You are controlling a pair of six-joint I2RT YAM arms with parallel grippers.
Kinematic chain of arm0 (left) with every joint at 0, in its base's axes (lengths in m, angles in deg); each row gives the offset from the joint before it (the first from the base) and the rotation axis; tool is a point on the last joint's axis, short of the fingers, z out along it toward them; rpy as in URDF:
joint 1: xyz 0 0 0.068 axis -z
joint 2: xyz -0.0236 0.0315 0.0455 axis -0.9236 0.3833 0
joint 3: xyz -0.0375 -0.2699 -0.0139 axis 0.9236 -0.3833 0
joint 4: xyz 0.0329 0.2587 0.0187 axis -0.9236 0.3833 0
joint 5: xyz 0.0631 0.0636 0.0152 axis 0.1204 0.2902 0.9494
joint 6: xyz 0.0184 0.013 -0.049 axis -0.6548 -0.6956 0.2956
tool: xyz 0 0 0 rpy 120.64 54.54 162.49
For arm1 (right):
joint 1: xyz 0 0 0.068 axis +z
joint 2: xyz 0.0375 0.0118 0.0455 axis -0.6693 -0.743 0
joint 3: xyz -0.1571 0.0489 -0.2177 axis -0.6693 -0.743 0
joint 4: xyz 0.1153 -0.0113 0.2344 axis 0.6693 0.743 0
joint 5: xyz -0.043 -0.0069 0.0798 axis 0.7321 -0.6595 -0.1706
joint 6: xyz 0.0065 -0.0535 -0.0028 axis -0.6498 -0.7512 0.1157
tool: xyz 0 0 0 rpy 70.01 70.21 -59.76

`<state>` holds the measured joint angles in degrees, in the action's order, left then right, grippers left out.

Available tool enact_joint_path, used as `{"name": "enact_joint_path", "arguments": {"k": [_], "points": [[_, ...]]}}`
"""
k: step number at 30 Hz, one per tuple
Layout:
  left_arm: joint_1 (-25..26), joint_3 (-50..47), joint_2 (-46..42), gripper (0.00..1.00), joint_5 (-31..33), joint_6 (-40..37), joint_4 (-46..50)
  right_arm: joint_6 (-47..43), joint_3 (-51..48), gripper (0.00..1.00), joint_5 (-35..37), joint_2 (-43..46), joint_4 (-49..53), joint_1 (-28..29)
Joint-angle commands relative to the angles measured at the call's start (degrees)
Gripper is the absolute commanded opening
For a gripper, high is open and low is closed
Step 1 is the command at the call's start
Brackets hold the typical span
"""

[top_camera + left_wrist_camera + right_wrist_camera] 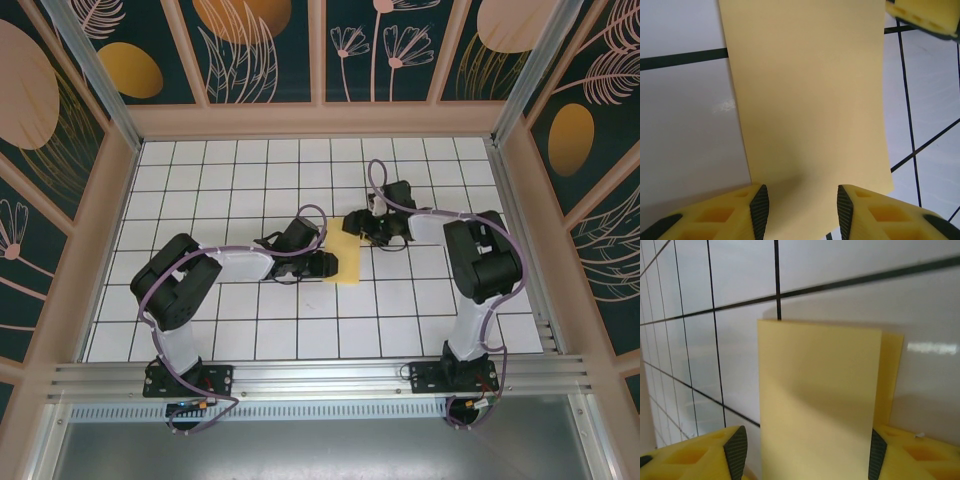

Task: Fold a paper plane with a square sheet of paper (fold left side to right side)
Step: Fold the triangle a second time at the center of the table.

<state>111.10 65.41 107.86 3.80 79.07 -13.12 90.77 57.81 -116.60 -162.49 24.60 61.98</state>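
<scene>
The square sheet of paper (pixel 350 262) lies on the white grid table, folded in half into a narrow yellow rectangle with no pointed paper plane form. In the right wrist view the paper (pixel 820 390) has its top layer slightly short of the lower layer (pixel 893 375) on the right. My left gripper (pixel 328 265) is at the sheet's left edge, low over it. Its jaws (pixel 802 210) stand apart with the paper (pixel 810 100) running under and between them. My right gripper (pixel 370 232) is at the sheet's far right corner. It (pixel 805 455) is open and straddles the paper's width.
The right gripper's yellow finger (pixel 927 17) shows at the top right of the left wrist view, close above the sheet's far end. Wooden walls (pixel 320 120) enclose the table. An aluminium rail (pixel 320 375) runs along the near edge by the arm bases.
</scene>
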Motion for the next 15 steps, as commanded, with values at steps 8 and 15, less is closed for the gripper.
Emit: {"name": "enact_joint_path", "arguments": {"k": [8, 15], "points": [[0.6, -4.0, -11.3, 0.54, 6.5, -6.0, -2.3, 1.3, -0.8, 0.39, -3.5, 3.6, 0.0, 0.1], [6.0, -8.6, -20.5, 0.57, 12.1, -16.3, -2.2, 2.2, 4.1, 0.25, -5.8, 4.4, 7.1, -0.1]]}}
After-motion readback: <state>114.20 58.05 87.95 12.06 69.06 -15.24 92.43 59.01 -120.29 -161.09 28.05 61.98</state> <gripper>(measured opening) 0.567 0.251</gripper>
